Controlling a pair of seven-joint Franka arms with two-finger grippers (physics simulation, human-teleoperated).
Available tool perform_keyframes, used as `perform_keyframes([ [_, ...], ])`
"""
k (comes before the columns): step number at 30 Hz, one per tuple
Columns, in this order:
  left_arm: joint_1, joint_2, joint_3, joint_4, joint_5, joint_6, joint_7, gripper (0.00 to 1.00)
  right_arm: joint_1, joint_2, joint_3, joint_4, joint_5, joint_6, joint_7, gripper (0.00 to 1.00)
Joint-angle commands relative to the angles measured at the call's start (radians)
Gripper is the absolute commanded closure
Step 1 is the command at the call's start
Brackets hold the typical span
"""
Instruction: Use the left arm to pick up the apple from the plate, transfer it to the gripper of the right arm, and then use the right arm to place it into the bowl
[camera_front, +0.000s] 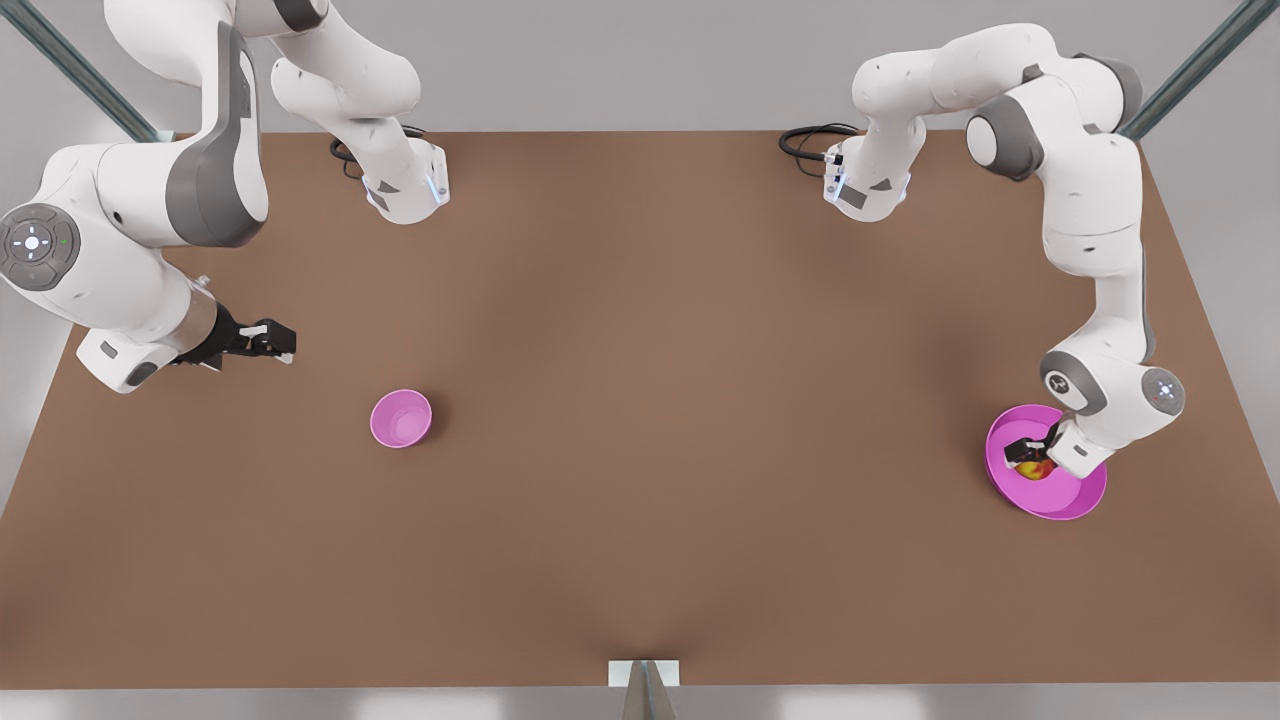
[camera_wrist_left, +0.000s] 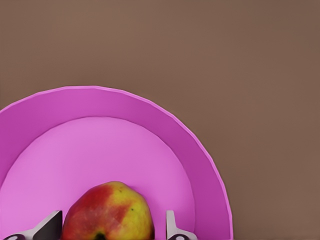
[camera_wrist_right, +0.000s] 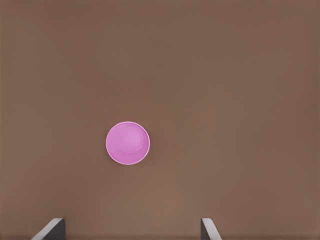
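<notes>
The red-and-yellow apple (camera_front: 1036, 468) (camera_wrist_left: 107, 212) lies on the magenta plate (camera_front: 1072, 497) (camera_wrist_left: 90, 105) at the front view's right. My left gripper (camera_front: 1030, 457) (camera_wrist_left: 111, 218) is down over the plate, open, with one white-tipped finger on each side of the apple; a small gap shows beside one fingertip (camera_wrist_left: 171, 225). The small pink bowl (camera_front: 401, 418) (camera_wrist_right: 128, 143) stands on the table at the front view's left. My right gripper (camera_front: 278, 342) (camera_wrist_right: 131, 226) waits open and empty above the table, back and to the left of the bowl.
The brown table (camera_front: 640, 400) carries both arm bases (camera_front: 405, 185) (camera_front: 865, 185) along its far edge, with black cables beside them. A small grey bracket (camera_front: 644, 673) sits at the middle of the near edge. The plate is close to the table's right edge.
</notes>
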Motion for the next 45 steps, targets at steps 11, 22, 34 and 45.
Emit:
perform_keyframes([
  [11,0.000,0.000,0.000,-0.001,0.001,0.013,0.064,0.21,-0.001,-0.001,-0.001,0.000,0.014,0.000,-0.016,0.00],
  [22,0.006,0.012,0.000,0.001,0.001,0.024,0.072,0.25,-0.001,0.002,-0.001,0.000,0.014,0.000,-0.021,0.00],
  [34,-0.097,-0.071,-0.337,0.298,-0.137,-0.393,0.027,0.27,0.004,0.002,0.000,0.008,0.021,0.004,-0.016,0.00],
  [45,-0.410,0.302,-0.802,0.761,-0.755,-0.059,0.682,0.27,-0.002,0.315,0.000,0.077,0.819,0.228,-0.019,0.00],
])
